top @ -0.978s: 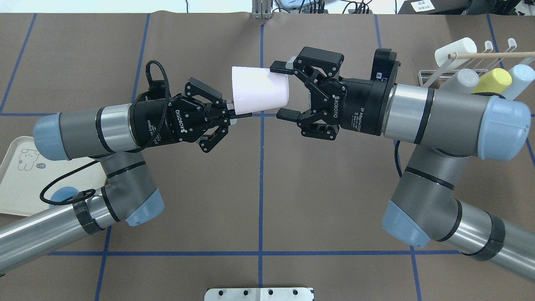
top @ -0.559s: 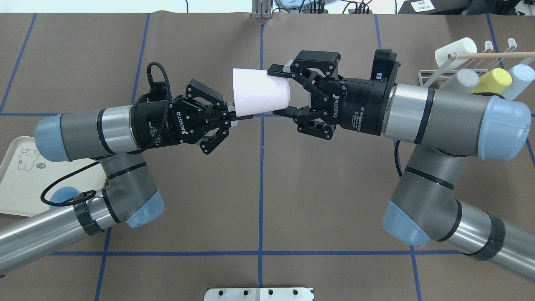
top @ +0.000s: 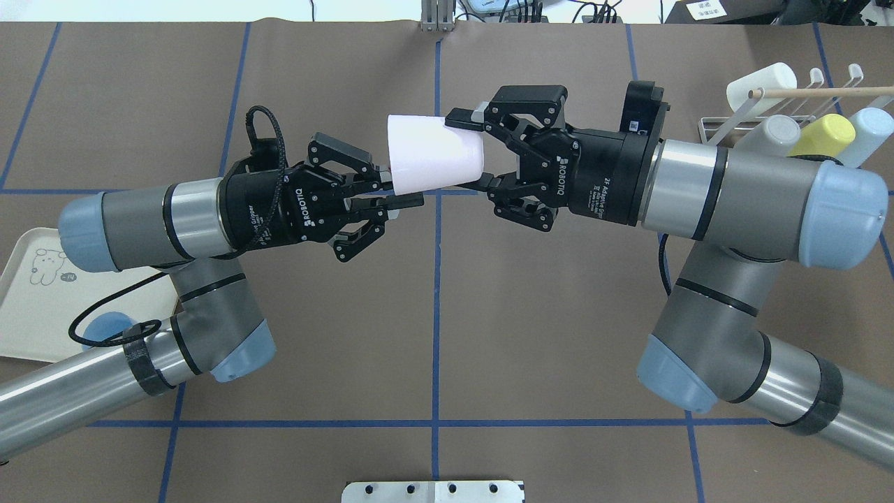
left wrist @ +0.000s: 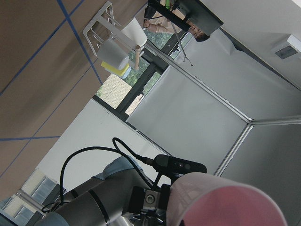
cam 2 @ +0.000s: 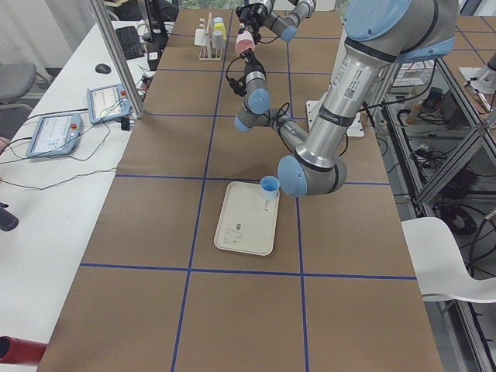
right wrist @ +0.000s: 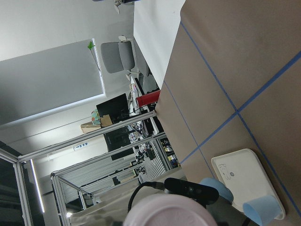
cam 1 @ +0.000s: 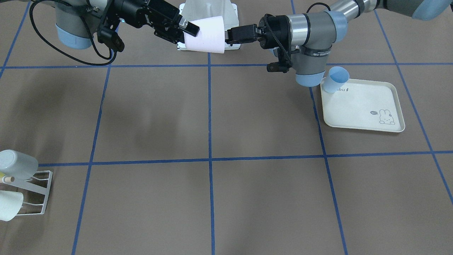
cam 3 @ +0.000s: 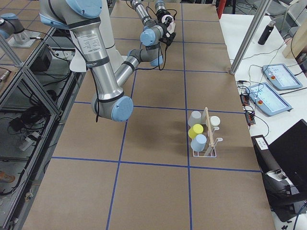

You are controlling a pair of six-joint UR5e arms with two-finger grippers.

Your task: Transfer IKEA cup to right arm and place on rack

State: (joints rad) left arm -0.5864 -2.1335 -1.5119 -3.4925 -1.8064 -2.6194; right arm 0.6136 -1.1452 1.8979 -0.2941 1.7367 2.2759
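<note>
Nearest the robot, a white mounting plate (top: 433, 491) sits at the edge of the brown-papered table (top: 559, 314), which is marked with blue tape lines. A little farther out on the robot's left is a cream tray (top: 42, 314) printed with a rabbit drawing. A blue cup (cam 1: 336, 78) stands at the tray's corner, partly covering small lettering that cannot be read with certainty.

Over the middle of the table, the IKEA cup (top: 433, 154) is held in the air on its side between the two arms. Its wide rim faces the left gripper (top: 403, 195) and its narrower base faces the right gripper (top: 458, 150).

The right gripper's fingers are closed onto the cup's wall near the base, one on the far side and one on the near side. The left gripper's fingers are parted by a narrow gap at the near edge of the rim, with the lower one just under it. Whether they touch the rim cannot be told.

Both gripper bodies carry "ROBOTIQ" in white. The right one also reads "2F Adaptive Gripper".

Farther off on the robot's right, well apart from the held cup, stands the rack (top: 707, 127), a white wire frame with a pale wooden rod. A white cup (top: 761, 80), a grey-white cup (top: 772, 133), a yellow cup (top: 824, 133) and a pale blue cup (top: 866, 133) hang on it.
</note>
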